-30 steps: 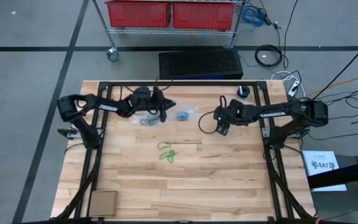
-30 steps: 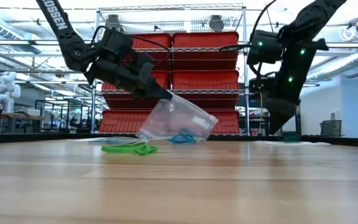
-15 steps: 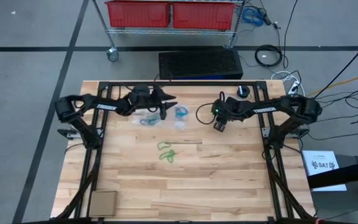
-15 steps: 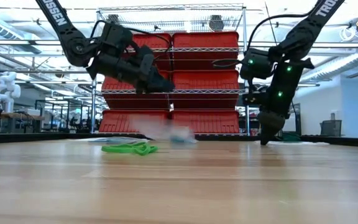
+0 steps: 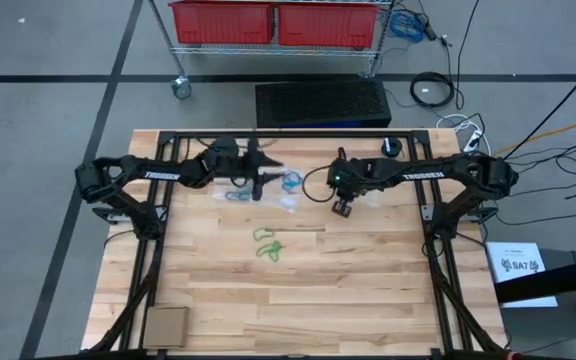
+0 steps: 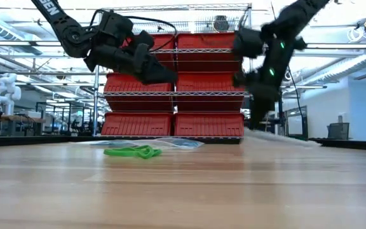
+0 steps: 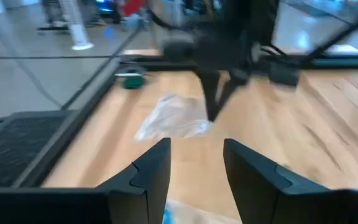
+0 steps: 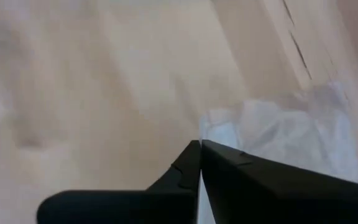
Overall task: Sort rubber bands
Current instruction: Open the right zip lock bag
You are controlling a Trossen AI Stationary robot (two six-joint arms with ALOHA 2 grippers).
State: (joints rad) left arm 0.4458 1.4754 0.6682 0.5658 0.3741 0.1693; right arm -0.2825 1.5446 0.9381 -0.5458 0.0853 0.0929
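those green bands (image 5: 267, 245) are light and floppy, so pinch a raised loop. your left gripper (image 7: 196, 163) is spread and empty; right gripper (image 8: 200, 163) looks clenched, maybe on the bag (image 8: 291, 134).

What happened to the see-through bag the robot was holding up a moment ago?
The left hand opened and let the clear plastic bag with blue rubber bands drop; it now lies flat on the wooden table. The right hand slid left toward the bag and shut. The green rubber bands stayed where they were.
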